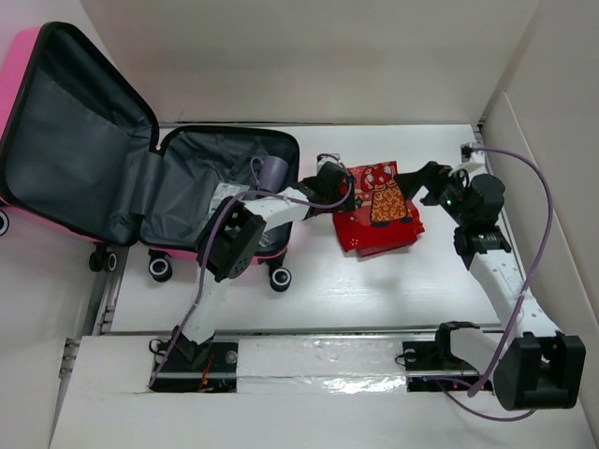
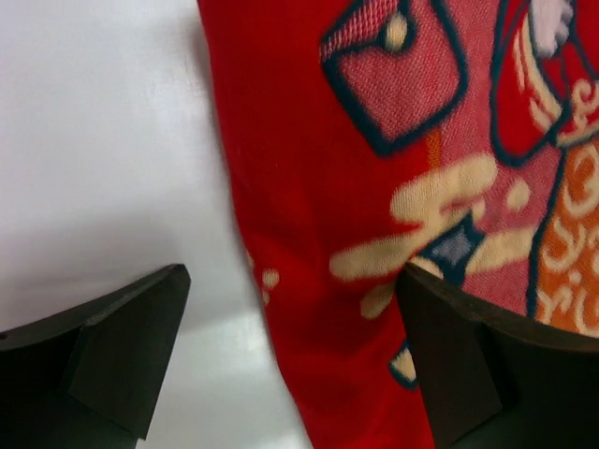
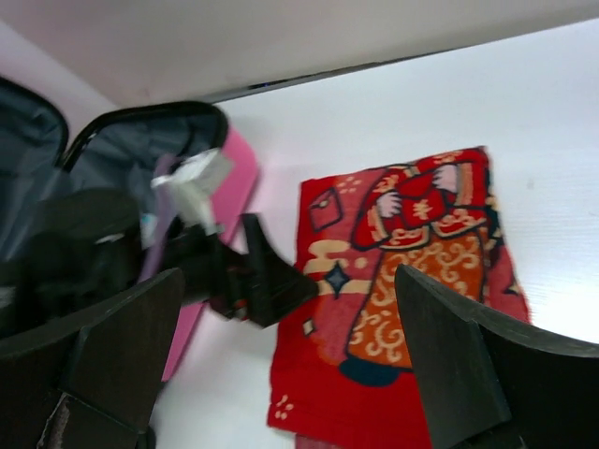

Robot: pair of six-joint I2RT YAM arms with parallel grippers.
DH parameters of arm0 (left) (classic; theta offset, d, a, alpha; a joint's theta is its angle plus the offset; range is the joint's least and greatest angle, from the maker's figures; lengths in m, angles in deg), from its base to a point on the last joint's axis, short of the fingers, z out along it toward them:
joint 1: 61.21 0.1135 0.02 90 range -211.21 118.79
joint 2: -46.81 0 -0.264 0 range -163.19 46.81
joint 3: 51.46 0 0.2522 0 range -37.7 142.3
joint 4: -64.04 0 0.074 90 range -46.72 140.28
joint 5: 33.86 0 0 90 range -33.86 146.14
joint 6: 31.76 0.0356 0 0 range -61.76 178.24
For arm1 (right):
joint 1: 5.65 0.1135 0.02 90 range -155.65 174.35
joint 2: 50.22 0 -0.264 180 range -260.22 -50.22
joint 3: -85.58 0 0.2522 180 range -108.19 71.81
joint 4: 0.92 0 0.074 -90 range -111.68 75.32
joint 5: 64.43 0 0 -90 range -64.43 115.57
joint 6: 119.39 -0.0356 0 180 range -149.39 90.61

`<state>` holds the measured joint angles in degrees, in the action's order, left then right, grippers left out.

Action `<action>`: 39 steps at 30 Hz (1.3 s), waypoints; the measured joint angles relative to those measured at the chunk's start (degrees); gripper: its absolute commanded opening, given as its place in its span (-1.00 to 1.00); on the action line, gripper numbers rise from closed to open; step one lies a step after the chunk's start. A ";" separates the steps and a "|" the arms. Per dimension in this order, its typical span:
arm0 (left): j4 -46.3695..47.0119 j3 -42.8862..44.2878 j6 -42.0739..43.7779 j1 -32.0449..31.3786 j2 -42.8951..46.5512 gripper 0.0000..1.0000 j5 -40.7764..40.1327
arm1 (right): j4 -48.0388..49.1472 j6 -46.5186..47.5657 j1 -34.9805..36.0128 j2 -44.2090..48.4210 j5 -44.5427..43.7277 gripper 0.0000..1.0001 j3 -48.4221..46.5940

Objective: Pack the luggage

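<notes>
Lying beside luggage [image 1: 75, 150]: red pouch [image 1: 379, 213]

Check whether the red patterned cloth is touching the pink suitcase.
Apart. The right wrist view shows a strip of bare table between the red patterned cloth and the pink suitcase.

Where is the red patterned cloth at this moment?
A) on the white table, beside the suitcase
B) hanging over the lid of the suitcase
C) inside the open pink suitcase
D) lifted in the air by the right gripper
A: the red cloth lies on the white table, outside the luggage. The left gripper and the right gripper both stand open and hold nothing.
</notes>
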<state>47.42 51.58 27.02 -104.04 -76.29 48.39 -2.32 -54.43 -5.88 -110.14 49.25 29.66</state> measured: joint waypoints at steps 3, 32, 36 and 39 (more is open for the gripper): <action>0.15 4.28 -0.37 1.05 -3.67 0.87 2.03 | -0.79 0.94 3.91 1.11 -0.26 1.00 0.02; 13.31 2.21 3.17 1.70 0.28 -1.00 15.52 | -2.23 5.38 16.44 19.89 -11.52 0.96 2.43; 11.74 -0.20 4.81 4.76 9.86 -1.00 17.77 | -0.74 5.35 16.39 19.65 -13.44 0.95 5.51; 11.13 -4.00 5.55 9.62 18.80 -1.00 17.75 | -0.57 5.35 16.28 17.03 -13.57 0.95 6.62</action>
<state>58.55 47.58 32.57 -94.42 -57.50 66.13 -2.89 -49.07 10.40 -93.11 35.68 36.29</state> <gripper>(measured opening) 0.153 0.980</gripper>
